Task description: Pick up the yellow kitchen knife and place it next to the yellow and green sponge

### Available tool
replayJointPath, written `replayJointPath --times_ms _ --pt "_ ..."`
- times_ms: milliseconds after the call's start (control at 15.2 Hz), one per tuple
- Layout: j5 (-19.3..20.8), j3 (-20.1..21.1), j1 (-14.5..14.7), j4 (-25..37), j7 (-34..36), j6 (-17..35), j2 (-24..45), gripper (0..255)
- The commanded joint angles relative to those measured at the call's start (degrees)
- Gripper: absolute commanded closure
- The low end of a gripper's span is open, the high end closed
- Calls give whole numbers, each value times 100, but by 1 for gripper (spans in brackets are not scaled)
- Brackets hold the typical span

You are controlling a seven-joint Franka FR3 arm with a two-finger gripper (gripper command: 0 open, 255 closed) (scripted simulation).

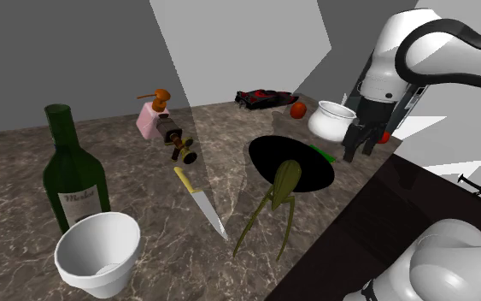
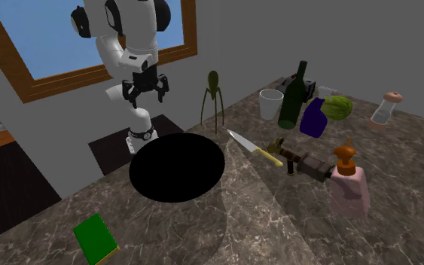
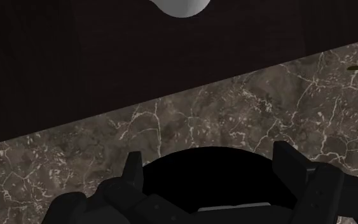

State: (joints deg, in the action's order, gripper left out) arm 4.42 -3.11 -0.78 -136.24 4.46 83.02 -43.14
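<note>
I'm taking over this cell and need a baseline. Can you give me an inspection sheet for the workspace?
Surface: dark marbled counter with a black disc on it.
Job's things: knife lying flat, yellow handle, untouched; green sponge across the disc from it.
Clutter: bottle, cup, juicer, soap dispenser, pot, spray bottle.
Gripper: open, empty, raised near the disc.
Cables: nothing seen.
Surroundings: grey walls, wood-framed window.
</note>
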Motion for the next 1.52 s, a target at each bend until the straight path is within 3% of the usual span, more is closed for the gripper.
replayJointPath --times_ms 0,726,1452 --pt "0 0 0 0 0 0 0 0" --pt "-803 537 466 209 578 1487 1660 0" --pt "-1290 1009 863 1238 989 2594 3660 0"
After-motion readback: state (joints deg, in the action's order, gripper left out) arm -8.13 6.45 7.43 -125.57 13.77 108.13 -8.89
